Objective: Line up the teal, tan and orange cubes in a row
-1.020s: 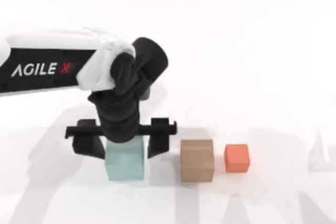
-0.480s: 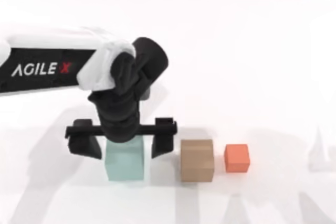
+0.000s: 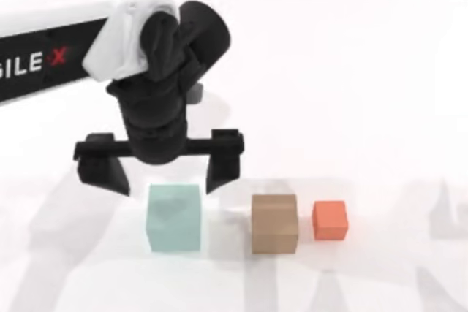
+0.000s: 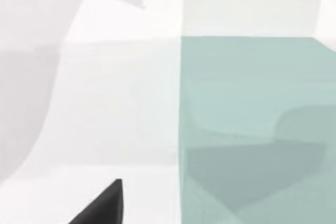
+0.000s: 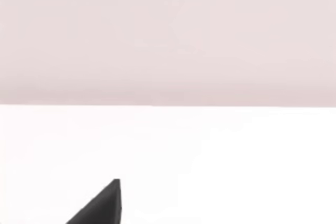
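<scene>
From above, three plain matte cubes sit in a row on the white table (image 3: 380, 93), and the pale teal matte cube (image 3: 174, 217), the largest, serves as the landmark at the row's left end. To its right, with a gap of bare table about as wide as the tan cube between them, stands the mid-sized tan-brown matte cube (image 3: 275, 223), and beyond that, close beside but not touching it, the small orange-red matte cube (image 3: 330, 220); their near edges lie roughly along one line. The left arm, white with a black wrist, reaches in from the table's left side, and its black two-finger left gripper (image 3: 164, 177) hangs above the far edge of the teal cube, clear of it. Its fingers (image 3: 223, 169) stand wide apart, one to each side of the cube and wider than the cube itself, gripping nothing. The gripper's shadow falls on the cube's top face. In the left wrist view, the teal cube (image 4: 252, 124) fills much of the picture, its top face lit and a darker shadow patch lying across it, with white table beside it; a dark fingertip (image 4: 102, 205) pokes in at the picture's edge, apart from the cube. In the right wrist view, only bare white table (image 5: 210, 161) shows under a pale pinkish background, together with one dark fingertip (image 5: 100, 205); none of the cubes appears there, and I cannot tell whether the right gripper's fingers are apart or together.
</scene>
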